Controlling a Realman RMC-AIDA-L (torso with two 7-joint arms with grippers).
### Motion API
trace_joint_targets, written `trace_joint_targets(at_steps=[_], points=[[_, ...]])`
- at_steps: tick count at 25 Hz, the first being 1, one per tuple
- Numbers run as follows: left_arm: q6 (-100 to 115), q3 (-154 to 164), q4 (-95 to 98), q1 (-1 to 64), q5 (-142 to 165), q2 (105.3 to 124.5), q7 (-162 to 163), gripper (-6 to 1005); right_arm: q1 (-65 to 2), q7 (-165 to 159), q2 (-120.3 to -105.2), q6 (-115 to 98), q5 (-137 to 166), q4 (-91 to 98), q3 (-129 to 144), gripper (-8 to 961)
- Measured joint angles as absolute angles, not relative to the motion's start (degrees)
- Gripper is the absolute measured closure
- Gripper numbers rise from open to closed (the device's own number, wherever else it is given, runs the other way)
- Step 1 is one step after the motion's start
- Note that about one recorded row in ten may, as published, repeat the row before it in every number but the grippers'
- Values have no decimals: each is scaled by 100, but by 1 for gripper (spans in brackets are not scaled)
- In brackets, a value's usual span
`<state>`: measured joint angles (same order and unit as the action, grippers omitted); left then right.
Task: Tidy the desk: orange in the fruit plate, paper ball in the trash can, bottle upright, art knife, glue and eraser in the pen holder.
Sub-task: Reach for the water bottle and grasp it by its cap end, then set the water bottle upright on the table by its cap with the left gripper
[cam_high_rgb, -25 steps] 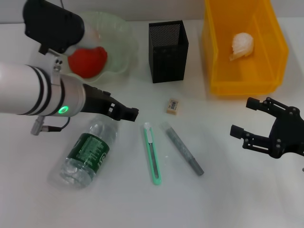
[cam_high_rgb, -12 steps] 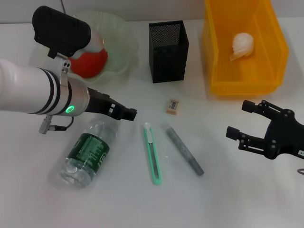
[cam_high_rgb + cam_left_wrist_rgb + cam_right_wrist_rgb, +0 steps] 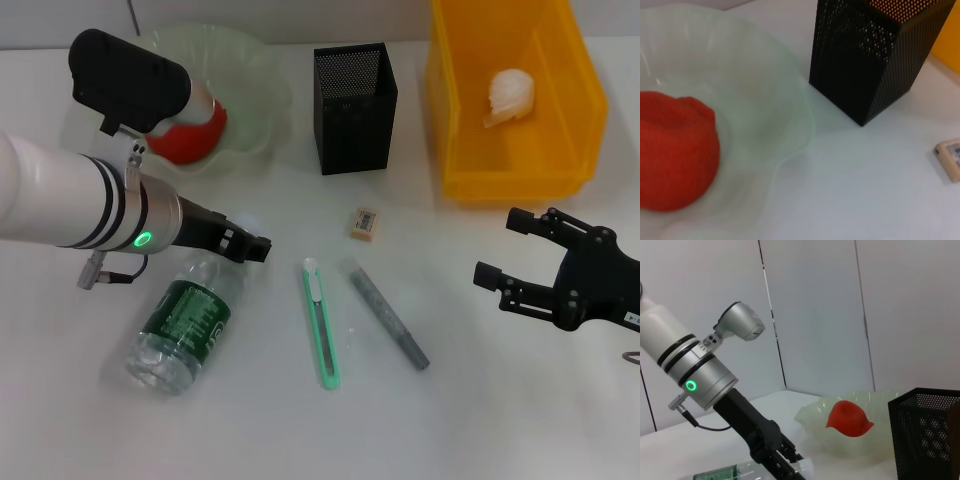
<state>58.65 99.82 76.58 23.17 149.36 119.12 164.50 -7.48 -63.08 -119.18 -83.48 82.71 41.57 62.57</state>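
The bottle [image 3: 188, 320] lies on its side on the desk [image 3: 480, 420], its cap end between the open fingers of my left gripper [image 3: 252, 246]. The orange [image 3: 192, 135] sits in the fruit plate [image 3: 255, 75]. The paper ball [image 3: 512, 95] lies in the trash can [image 3: 460, 110]. The eraser [image 3: 364, 223], art knife [image 3: 321, 325] and glue [image 3: 388, 313] lie on the desk in front of the pen holder [image 3: 355, 95]. My right gripper [image 3: 512, 247] is open and empty, right of the glue and in front of the trash can.
The left wrist view shows the orange [image 3: 670, 150], the plate rim [image 3: 790, 115], the pen holder [image 3: 865, 55] and the eraser [image 3: 951, 157]. The right wrist view shows my left arm [image 3: 700, 375] above the bottle [image 3: 720, 474].
My left gripper has come down around the bottle's cap end. My right gripper has shifted slightly left. The objects on the desk have not moved.
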Motion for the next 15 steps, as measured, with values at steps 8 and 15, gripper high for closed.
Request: trace_joint_targets(at_steps=[8,15], points=[[5951,9936,7630,2342,15021,11891,16392,419,-715,-6333,-11918,-8348,8271,4157,6257,105],[6115,9941,8010,2243,14990,11887,16033,540,-719,-6351,-11918,-8358,8271,4158,6186,106]])
